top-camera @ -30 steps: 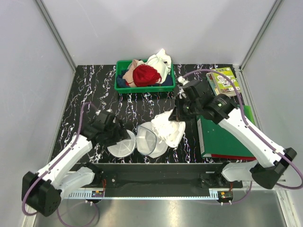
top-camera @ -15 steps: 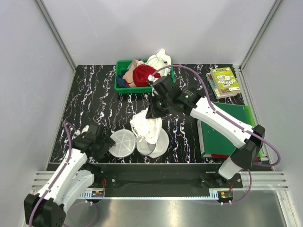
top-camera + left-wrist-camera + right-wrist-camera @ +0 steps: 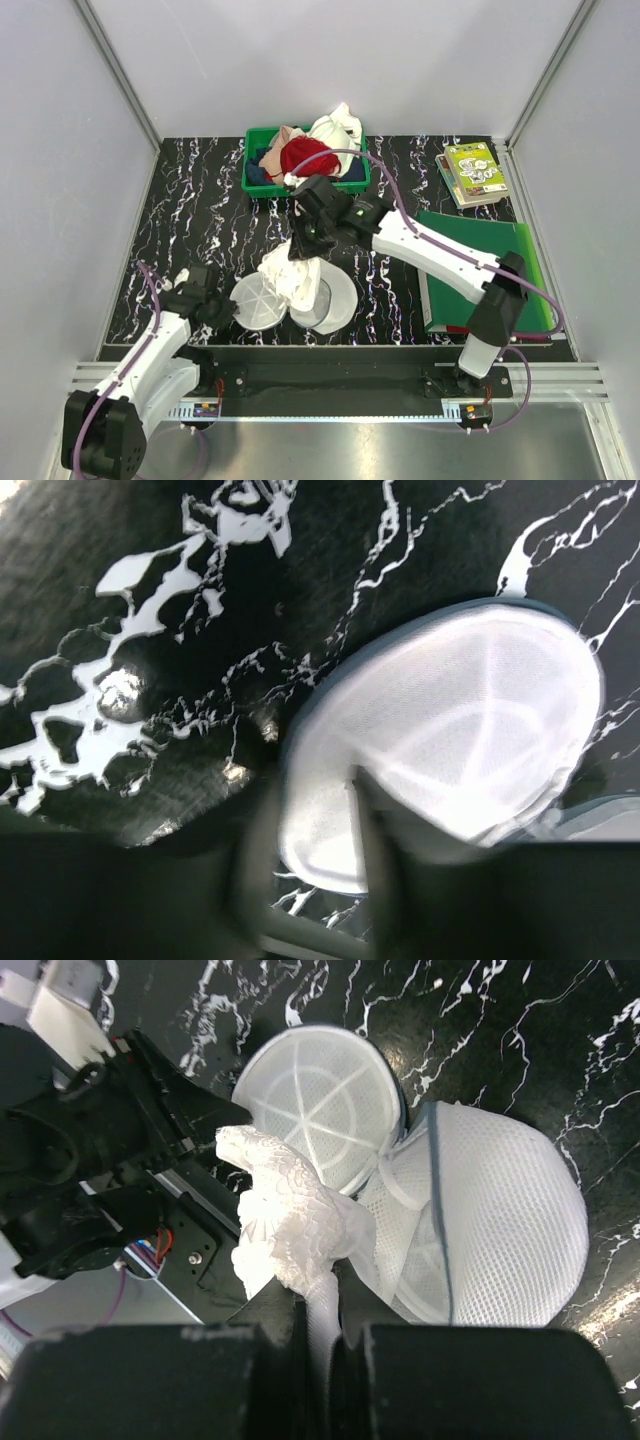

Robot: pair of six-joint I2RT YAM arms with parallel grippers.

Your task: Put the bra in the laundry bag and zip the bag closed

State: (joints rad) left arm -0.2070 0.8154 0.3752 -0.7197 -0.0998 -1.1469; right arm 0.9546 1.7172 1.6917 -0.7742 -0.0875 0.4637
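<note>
The laundry bag lies open near the table's front, a flat round half (image 3: pixel 256 302) on the left and a domed half (image 3: pixel 337 300) on the right. My right gripper (image 3: pixel 303 246) hangs above them, shut on the bra (image 3: pixel 288 281), which dangles over the seam between the halves. In the right wrist view the bra (image 3: pixel 290 1210) bunches out of the right gripper (image 3: pixel 322 1295), above the flat half (image 3: pixel 320 1110) and the dome (image 3: pixel 500 1220). My left gripper (image 3: pixel 222 310) is at the flat half's left edge. In the left wrist view the left gripper (image 3: pixel 312 855) has its fingers on either side of the bag's rim (image 3: pixel 320 820), closing on it.
A green bin (image 3: pixel 252 180) with a red garment (image 3: pixel 306 157) and other cloths stands at the back centre. A green folder (image 3: pixel 525 265) lies at the right, partly under the right arm. Books (image 3: pixel 470 172) sit at the back right.
The right arm swung left, carrying the bra from the right of the bag to above its middle. The left arm pulled back to the near left and its jaws narrowed onto the flat half's rim.
</note>
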